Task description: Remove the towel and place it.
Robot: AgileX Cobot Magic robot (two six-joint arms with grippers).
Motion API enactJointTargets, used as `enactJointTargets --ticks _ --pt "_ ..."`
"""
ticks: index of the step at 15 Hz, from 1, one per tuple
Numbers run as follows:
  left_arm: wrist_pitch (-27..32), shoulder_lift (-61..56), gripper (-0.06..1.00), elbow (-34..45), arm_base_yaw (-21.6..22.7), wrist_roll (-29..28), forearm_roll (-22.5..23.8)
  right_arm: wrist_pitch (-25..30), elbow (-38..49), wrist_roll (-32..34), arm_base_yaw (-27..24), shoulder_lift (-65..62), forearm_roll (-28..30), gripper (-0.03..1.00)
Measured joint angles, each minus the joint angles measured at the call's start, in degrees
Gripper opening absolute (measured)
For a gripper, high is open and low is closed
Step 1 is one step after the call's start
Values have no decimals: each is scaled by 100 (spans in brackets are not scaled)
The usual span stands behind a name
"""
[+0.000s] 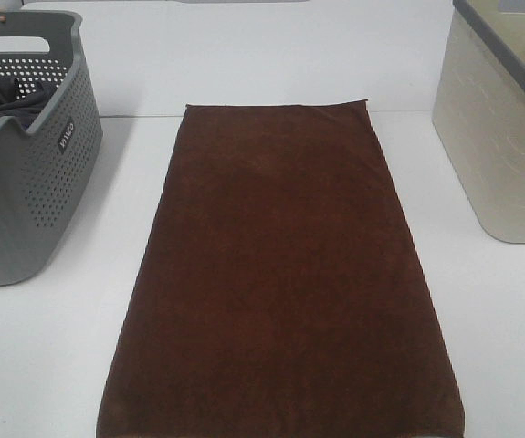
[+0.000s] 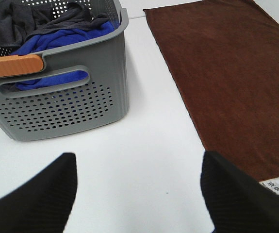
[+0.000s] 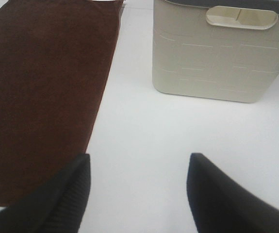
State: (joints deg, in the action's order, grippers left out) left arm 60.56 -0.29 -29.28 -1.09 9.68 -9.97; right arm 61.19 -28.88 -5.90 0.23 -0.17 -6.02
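A dark brown towel (image 1: pixel 280 274) lies flat and spread out in the middle of the white table, running from the near edge to the far side. It also shows in the left wrist view (image 2: pixel 231 82) with a small white label at its near corner, and in the right wrist view (image 3: pixel 42 92). My left gripper (image 2: pixel 137 194) is open and empty above bare table, between the grey basket and the towel. My right gripper (image 3: pixel 137 194) is open and empty above bare table, with one finger (image 3: pixel 61 194) over the towel's edge. Neither gripper shows in the exterior high view.
A grey perforated laundry basket (image 1: pixel 25 182) stands at the left, holding blue and dark cloths (image 2: pixel 57 34), with an orange-trimmed handle (image 2: pixel 13 65). A cream bin (image 1: pixel 499 137) with a grey rim stands at the right, also in the right wrist view (image 3: pixel 217 53).
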Motion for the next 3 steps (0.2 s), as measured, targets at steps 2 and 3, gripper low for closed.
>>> enactJointTargets --ticks 2,3 --pt "0 0 68 0 0 0 0 0 0 0 0 0 0 57" --pt "0 0 68 0 0 0 0 0 0 0 0 0 0 57"
